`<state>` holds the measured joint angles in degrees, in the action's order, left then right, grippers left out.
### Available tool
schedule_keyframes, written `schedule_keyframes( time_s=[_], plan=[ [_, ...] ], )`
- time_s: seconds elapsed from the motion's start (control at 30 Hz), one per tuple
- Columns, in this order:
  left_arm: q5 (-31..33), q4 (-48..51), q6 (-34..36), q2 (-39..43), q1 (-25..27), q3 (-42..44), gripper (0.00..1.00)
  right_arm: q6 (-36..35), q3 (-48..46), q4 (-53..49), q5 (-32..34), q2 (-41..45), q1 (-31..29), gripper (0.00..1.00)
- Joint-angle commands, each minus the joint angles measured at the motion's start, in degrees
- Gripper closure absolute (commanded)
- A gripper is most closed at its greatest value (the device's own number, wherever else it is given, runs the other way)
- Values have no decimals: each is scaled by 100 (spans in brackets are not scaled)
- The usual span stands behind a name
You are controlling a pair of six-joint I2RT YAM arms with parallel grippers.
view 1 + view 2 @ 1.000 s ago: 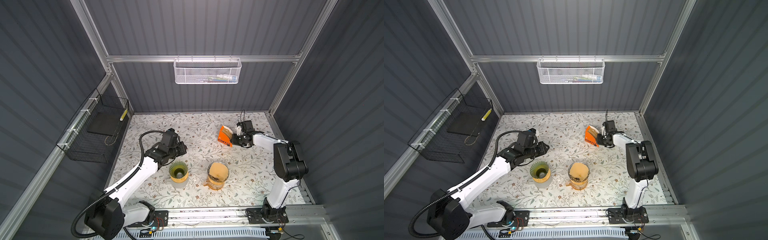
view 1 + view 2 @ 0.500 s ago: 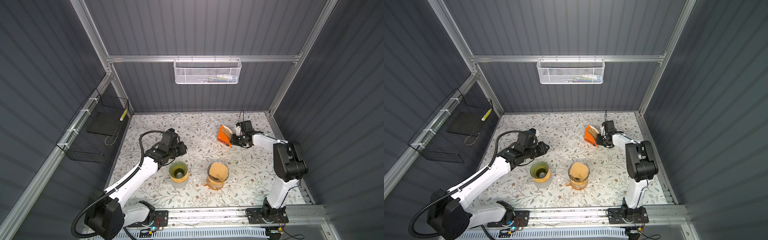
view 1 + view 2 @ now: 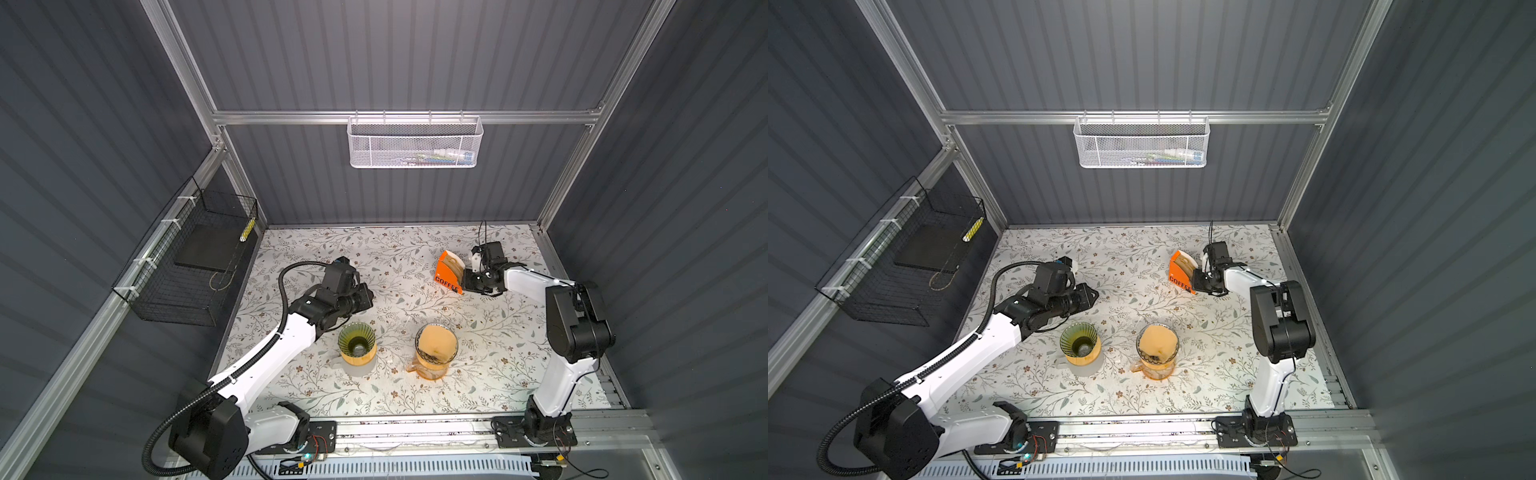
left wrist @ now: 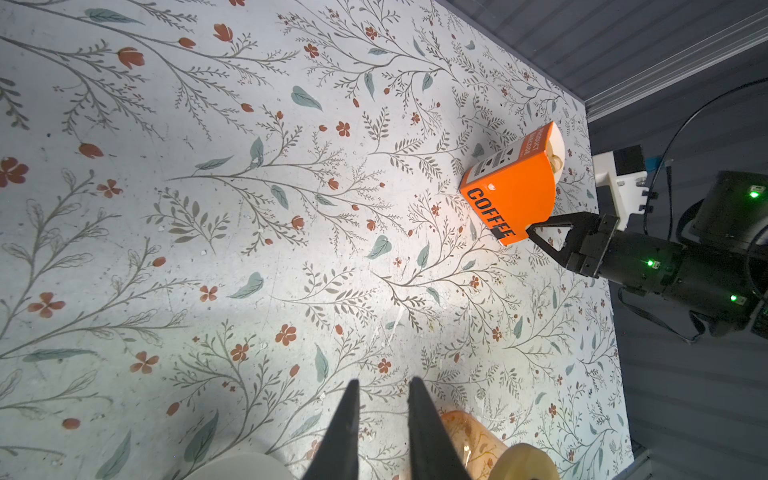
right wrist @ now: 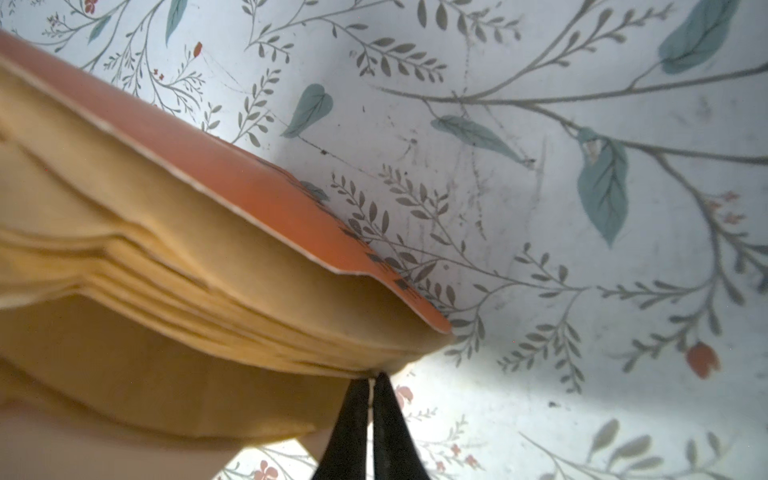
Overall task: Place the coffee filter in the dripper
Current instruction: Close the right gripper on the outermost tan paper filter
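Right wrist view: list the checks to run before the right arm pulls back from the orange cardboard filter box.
1. Right gripper shut on the edge of the brown paper filters: ok.
2. Only one sheet pinched: cannot tell.
3. Orange cardboard COFFEE box held down for the pull: not ok, nothing grips it.
4. Green ribbed dripper upright and empty: ok.
5. Amber glass dripper already lined with a filter, so not the target: ok.
6. Left gripper open, empty, away from the box: ok.
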<state>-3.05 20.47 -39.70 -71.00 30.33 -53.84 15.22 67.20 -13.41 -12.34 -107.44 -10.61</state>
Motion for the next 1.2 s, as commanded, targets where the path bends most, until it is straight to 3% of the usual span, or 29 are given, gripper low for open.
schedule_keyframes(
  time_s=[0.0, 0.1, 1.17],
  plan=[
    [-82, -23, -71, 139, 4, 67, 77, -19, 62, -124, 54, -42, -37, 95],
    [-86, -25, -66, 156, 4, 75, 77, -19, 13, -142, 90, 12, -46, 100],
    [-99, -34, -118, 303, 8, 171, 77, 86, -672, -373, 302, 801, -108, 100]
  ],
)
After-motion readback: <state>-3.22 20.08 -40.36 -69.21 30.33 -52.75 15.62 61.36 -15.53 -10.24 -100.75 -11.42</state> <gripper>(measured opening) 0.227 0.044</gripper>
